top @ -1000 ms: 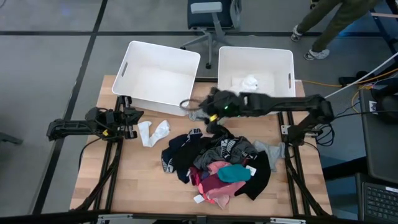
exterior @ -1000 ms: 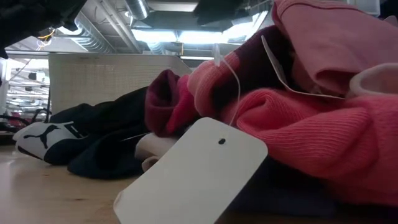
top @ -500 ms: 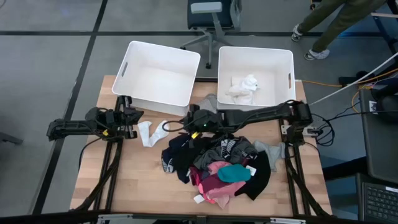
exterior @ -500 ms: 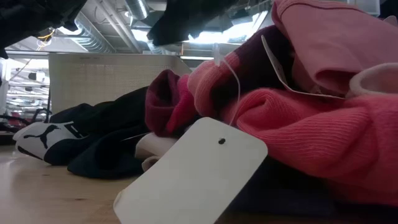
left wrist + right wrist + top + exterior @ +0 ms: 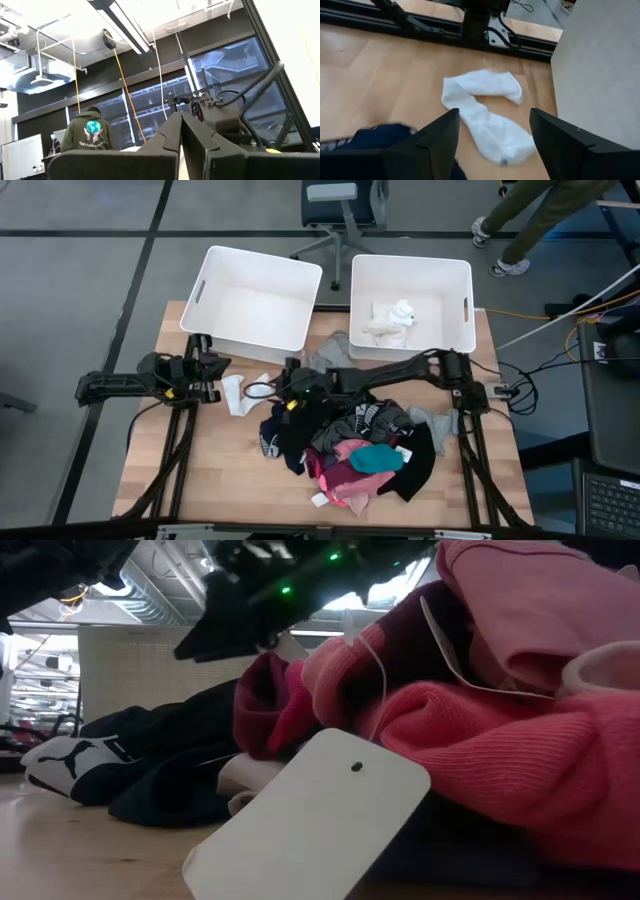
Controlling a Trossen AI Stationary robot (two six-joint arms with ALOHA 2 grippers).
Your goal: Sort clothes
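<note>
The clothes lie in a heap (image 5: 350, 442) on the wooden table: black, grey, pink, teal and maroon pieces. A white sock (image 5: 243, 393) lies flat by itself to the heap's left, also visible in the right wrist view (image 5: 485, 117). My right gripper (image 5: 259, 390) hangs part open well above the table, still to the right of the sock. A white garment (image 5: 392, 320) lies in the right bin (image 5: 462, 305). My left gripper (image 5: 214, 370) waits shut at the table's left, pointing up into the room (image 5: 181, 122).
The left bin (image 5: 255, 300) stands at the far edge beside the right bin. A grey garment (image 5: 328, 352) lies in front of the bins. In the low view a white tag (image 5: 310, 825) and pink knit (image 5: 500, 740) fill the foreground. A person (image 5: 90, 135) stands in the room.
My right gripper has swung from in front of the right bin toward the table's left and near side and has come down but is still well above the table, short of the white sock, staying open. The clothes have not moved.
</note>
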